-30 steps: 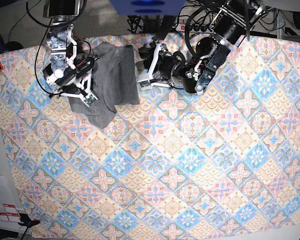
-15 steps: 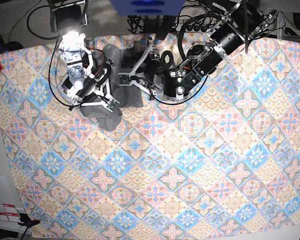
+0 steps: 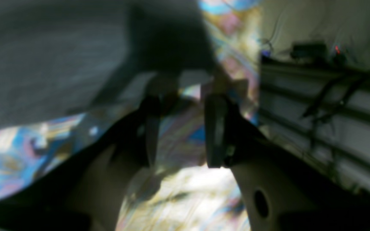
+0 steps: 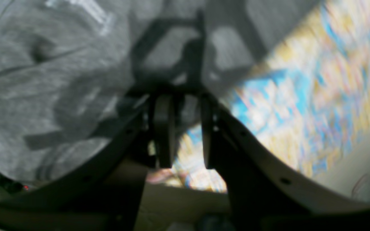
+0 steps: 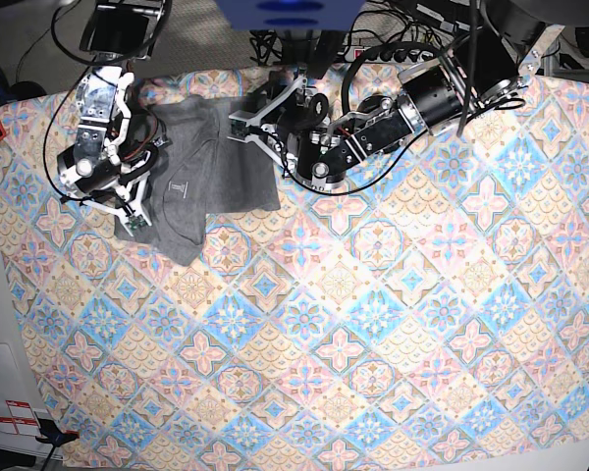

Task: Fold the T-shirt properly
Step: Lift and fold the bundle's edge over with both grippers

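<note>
T-shirt (image 5: pixel 208 177): grey, bunched and partly spread at the far left of the tablecloth (image 5: pixel 373 324), a pale mark showing on its upper surface; its far edge is covered by both arms, so the full outline cannot be traced. In the right wrist view the shirt (image 4: pixel 59 70) fills the upper left as creased, blurred folds, with a pale patch at the top; which part of the garment this is cannot be told. Right gripper (image 5: pixel 130 218): at the shirt's left edge; its fingers (image 4: pixel 164 128) stand a little apart, with cloth in the gap at their tips, though blur leaves it unclear whether they pinch it. Left gripper (image 5: pixel 243 126): at the shirt's far right edge; in its wrist view the fingers (image 3: pixel 215 128) are spread with patterned cloth visible between them, and grey fabric (image 3: pixel 50 54) lies beyond, upper left, not held. Both wrist views are heavily smeared; fine detail is lost. Cables (image 5: pixel 373 49): beyond the table's far edge, partly cut off by the frame.
</note>
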